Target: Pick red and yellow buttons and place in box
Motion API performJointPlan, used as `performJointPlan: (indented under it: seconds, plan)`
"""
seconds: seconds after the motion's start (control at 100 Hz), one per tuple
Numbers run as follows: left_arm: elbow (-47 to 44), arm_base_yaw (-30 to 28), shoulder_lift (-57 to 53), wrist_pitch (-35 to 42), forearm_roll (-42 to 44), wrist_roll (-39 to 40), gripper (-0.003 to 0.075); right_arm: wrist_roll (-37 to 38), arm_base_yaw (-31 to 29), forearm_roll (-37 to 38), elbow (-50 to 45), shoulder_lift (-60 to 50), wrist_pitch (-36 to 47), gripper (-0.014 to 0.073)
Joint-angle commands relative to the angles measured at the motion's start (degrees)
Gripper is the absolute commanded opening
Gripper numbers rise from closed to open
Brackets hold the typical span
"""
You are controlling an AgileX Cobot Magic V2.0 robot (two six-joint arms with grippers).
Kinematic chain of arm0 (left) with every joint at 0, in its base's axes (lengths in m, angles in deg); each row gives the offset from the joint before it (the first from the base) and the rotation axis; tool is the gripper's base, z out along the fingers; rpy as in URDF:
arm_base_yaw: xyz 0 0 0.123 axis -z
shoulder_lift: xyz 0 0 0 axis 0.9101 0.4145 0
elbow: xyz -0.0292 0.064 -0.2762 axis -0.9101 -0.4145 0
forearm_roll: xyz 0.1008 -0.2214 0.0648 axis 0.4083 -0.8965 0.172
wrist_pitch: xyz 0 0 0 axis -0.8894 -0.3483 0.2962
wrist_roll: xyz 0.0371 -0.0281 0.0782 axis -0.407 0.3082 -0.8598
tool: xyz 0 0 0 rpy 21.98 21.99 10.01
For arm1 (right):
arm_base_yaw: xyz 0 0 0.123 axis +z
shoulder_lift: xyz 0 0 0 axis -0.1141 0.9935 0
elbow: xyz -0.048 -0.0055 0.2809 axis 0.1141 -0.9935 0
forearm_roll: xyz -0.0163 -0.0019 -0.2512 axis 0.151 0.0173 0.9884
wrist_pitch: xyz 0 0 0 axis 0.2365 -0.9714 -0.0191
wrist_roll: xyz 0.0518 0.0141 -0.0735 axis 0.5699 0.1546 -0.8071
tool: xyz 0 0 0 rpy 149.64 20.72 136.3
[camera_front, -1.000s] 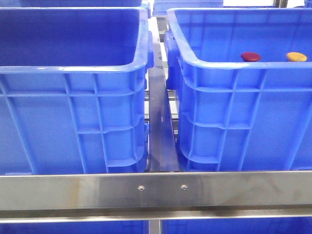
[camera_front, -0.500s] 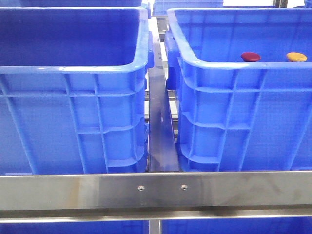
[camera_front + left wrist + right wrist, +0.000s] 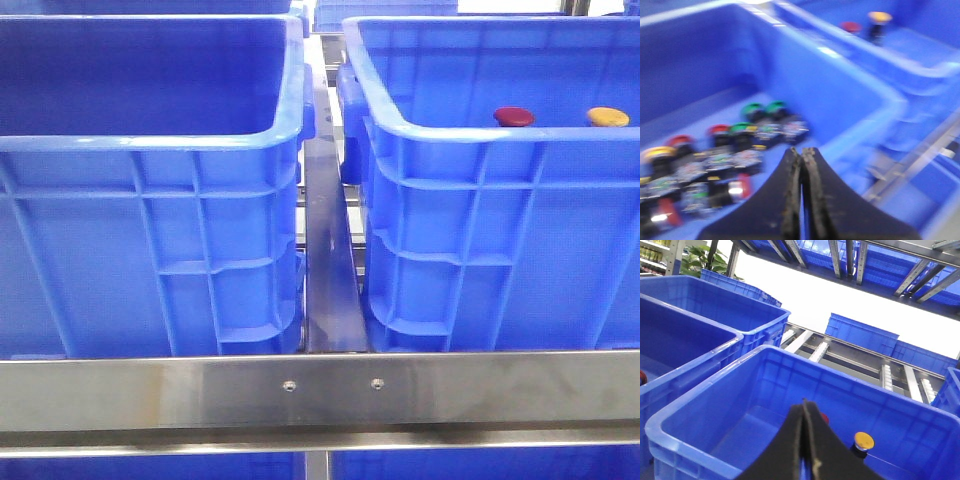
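2 buttons (image 3: 514, 117) in R crate (image 3: 470, 190).

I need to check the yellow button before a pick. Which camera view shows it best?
The right wrist view: the yellow button shows sharply, its black body under the cap, inside the blue crate. The front view shows only its cap above the rim. The left wrist view shows it blurred.

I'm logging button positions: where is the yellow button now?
Front view: the yellow button sits inside the right crate, right of the red button.
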Motion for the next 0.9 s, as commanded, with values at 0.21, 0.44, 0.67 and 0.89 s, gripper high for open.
performJointPlan:
  seconds: [0.21,0.44,0.67,0.89]
  plan:
    - [0.76,-9.42,-0.13,7.77,0.37,0.59,-0.0020,-0.21,-0.48,-1.12,1.38,0.64,1.87,-0.0068]
    - [-0.28,-14.70,-0.60,9.26,0.37,0.59,-0.0020,-0.21,-0.48,-1.12,1.38,0.64,1.87,-0.0068]
    - [-3.81,-23.23,-7.61,8.69,8.84,11.45,-0.0020,-0.21,-0.48,-1.12,1.38,0.64,1.87,-0.0068]
    - [-8.91,-31.29,-17.98,4.42,29.27,35.11,-0.0020,-0.21,-0.48,-1.12,1.38,0.64,1.87,-0.0068]
